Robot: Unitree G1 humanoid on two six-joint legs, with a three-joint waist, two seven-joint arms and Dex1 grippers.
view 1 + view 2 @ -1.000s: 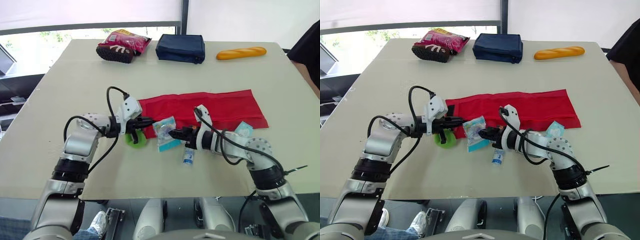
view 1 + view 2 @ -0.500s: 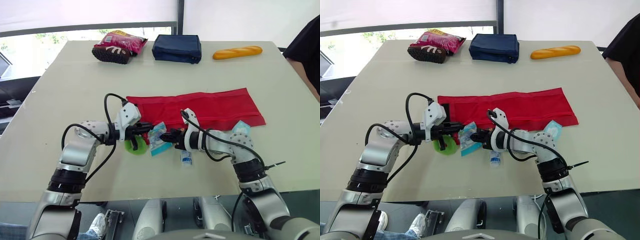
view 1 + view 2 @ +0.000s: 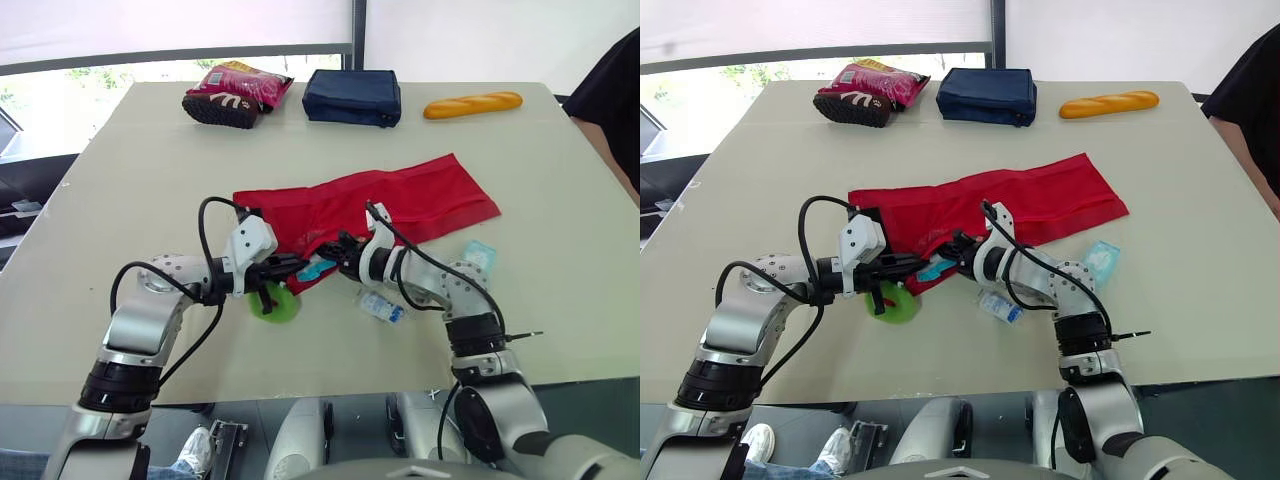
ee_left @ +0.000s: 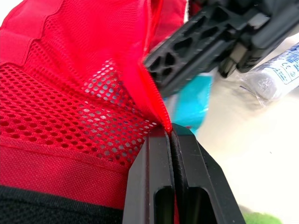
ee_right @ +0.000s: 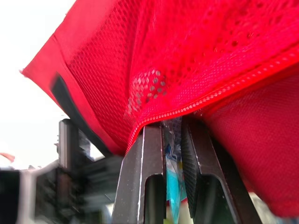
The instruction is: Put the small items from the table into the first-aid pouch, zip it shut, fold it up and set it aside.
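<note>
Your left claw (image 4: 171,136) is clamped fully closed on the zip edge of the red mesh first-aid pouch (image 3: 400,200) and holds that edge raised off the counter (image 3: 150,160). Your right claw (image 5: 173,130) is closed on a blue packet (image 3: 314,270). The packet fills the narrow gap between its fingers, and the pouch's raised mesh drapes over its fingertips. The two claws meet almost tip to tip at the pouch's left end. The pouch lies rumpled across the middle of the counter, its other end reaching toward the right edge. A green roll (image 3: 275,303) lies just under the left claw, on the side toward the near edge. A wrapped white tube (image 3: 382,307) lies just beside your right forearm, also on the near side. A pale blue sachet (image 3: 478,256) sits near the pouch's right end, apart from it. Along the far edge stand a snack bag (image 3: 232,90), a navy bag (image 3: 353,96) and a baguette (image 3: 472,104). A person's dark sleeve (image 3: 610,100) shows at the right edge.
</note>
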